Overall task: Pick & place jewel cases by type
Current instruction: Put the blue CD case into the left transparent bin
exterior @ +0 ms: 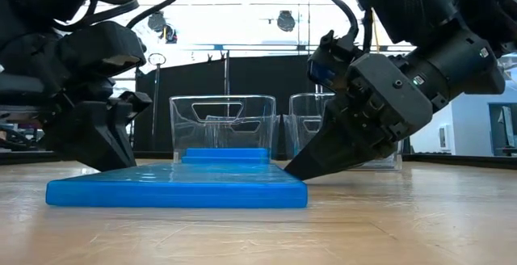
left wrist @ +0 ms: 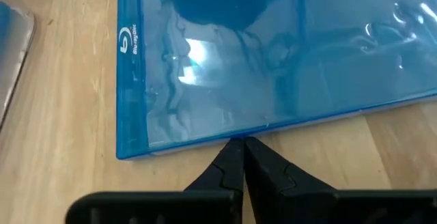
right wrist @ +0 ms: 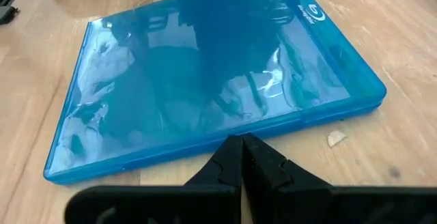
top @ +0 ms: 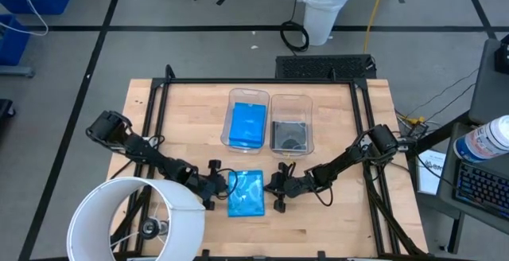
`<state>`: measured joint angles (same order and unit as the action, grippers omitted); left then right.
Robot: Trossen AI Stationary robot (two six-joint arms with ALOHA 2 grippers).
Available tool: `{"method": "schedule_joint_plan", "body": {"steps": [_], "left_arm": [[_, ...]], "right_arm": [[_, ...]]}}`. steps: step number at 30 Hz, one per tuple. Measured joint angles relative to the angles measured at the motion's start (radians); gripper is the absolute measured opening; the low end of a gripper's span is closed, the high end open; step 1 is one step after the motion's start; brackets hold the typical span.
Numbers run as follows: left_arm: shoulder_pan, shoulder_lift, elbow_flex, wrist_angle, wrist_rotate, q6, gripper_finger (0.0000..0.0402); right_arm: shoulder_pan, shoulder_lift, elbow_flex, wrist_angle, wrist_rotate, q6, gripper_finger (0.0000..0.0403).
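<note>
- Lying flat on table [top: 334, 221]: blue jewel case [top: 245, 192].
- Left claw [top: 215, 188] — fingers together, at its edge.
- Right claw [top: 277, 188] — together, opposite edge.

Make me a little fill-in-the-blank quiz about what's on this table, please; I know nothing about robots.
1. The jewel case lying on the table between the two arms is coloured ____.
2. The left bin already holds a ____ case.
3. The right bin holds a ____ grey case.
4. The left gripper and right gripper both have their jaws ____, tips at the case's edges.

Missing words: blue; blue; dark; shut
</note>
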<state>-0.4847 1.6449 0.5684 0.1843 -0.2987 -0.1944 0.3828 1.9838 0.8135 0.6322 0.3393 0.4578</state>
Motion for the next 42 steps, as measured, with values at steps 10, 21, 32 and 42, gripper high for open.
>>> {"method": "schedule_joint_plan", "body": {"steps": [10,21,32,42], "left_arm": [[0.031,-0.17,-0.002,-0.224,-0.014,0.07,0.0004],[0.221,-0.355,-0.006,-0.266,0.234,0.324,0.0005],[0.368,-0.347,-0.204,0.098,0.554,0.375,0.0006],[0.281,-0.347,-0.354,0.304,0.389,0.245,0.0003]], "right_arm": [[0.0,0.001,0.0,0.007,-0.002,-0.006,0.0],[-0.002,0.001,0.0,0.007,-0.003,-0.009,0.0],[-0.002,0.0,0.0,0.007,-0.003,-0.025,0.0],[-0.004,0.0,0.0,0.007,0.0,-0.096,0.0]]}}
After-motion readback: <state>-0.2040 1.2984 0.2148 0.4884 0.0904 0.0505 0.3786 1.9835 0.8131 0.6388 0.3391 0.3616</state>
